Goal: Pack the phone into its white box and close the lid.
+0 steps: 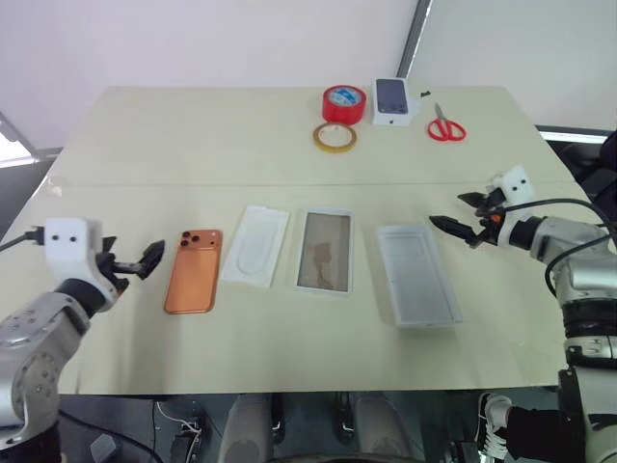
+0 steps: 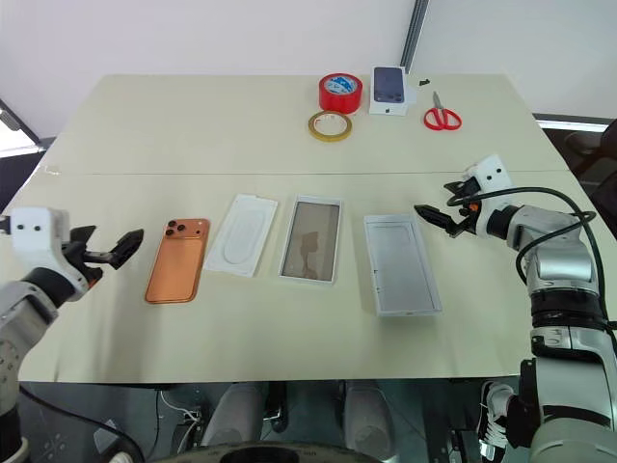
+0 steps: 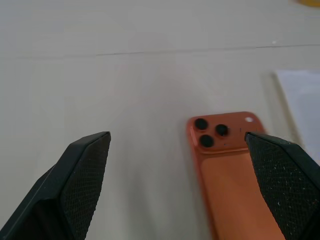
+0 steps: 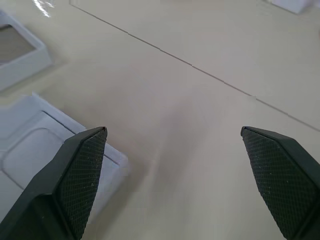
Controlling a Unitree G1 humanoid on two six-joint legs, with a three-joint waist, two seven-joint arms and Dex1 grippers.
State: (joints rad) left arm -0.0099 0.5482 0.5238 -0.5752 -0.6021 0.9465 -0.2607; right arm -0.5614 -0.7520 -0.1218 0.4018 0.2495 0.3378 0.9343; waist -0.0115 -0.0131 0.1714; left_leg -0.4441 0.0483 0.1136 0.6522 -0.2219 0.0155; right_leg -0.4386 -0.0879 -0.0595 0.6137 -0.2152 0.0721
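The orange phone (image 1: 193, 270) lies face down on the table at the left, its camera cluster at the far end. Just left of it hovers my left gripper (image 1: 130, 251), open and empty, pointing toward the phone (image 3: 225, 170), which shows past one of its fingers (image 3: 80, 180). The white box (image 1: 325, 251), a shallow tray with a brownish floor, sits mid-table. Its white lid (image 1: 417, 275) lies to the right of it. My right gripper (image 1: 451, 212) hangs open and empty above the table just right of the lid's far end (image 4: 30, 150).
A flat white insert tray (image 1: 255, 246) lies between phone and box. At the far edge stand a red tape roll (image 1: 344, 102), a yellowish tape ring (image 1: 335, 137), a small white box printed with a dark phone (image 1: 393, 99) and red scissors (image 1: 445, 125).
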